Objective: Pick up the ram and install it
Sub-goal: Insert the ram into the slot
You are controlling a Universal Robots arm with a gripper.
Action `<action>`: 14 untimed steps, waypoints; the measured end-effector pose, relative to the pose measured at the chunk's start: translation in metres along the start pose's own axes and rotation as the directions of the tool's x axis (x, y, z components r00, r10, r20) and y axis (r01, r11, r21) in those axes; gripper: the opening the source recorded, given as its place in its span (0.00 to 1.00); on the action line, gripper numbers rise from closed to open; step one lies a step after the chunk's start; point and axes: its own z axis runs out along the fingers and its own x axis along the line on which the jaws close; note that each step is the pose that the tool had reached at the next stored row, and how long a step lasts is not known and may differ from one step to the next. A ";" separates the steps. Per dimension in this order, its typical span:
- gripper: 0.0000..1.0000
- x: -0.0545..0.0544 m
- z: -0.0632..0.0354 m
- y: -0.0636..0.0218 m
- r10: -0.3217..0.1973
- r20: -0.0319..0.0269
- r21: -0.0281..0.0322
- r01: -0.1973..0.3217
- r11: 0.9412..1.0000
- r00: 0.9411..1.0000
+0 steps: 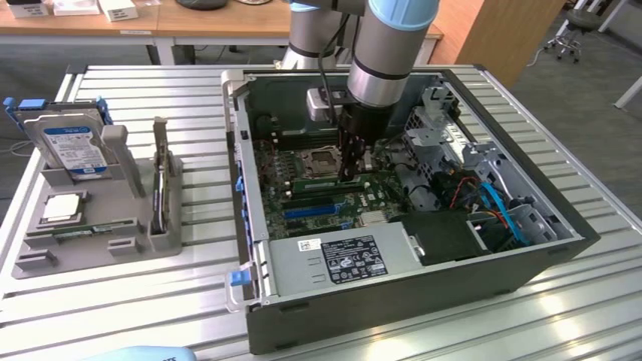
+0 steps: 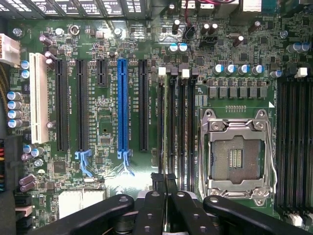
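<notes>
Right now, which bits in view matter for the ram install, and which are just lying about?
Job: ram stick between the fingers; memory slots; fingers, shut, by those slots.
Lying about: hard drive; processor chip; power supply.

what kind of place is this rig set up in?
Probably a robotics lab or workshop: an open computer case sits on a slatted metal table, a hard drive stands in a grey parts holder beside it, and wooden desks line the back.
</notes>
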 end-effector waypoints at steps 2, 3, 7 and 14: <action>0.12 0.000 0.0002 0.0005 0.000 0.000 0.000 0.000 1.000 1.000; 0.12 0.000 0.0004 0.0005 0.000 0.000 0.000 0.000 1.000 1.000; 0.12 0.000 0.0018 0.0006 0.000 0.000 0.000 0.000 1.000 1.000; 0.12 -0.001 0.0020 0.0007 0.000 0.000 0.000 0.000 1.000 1.000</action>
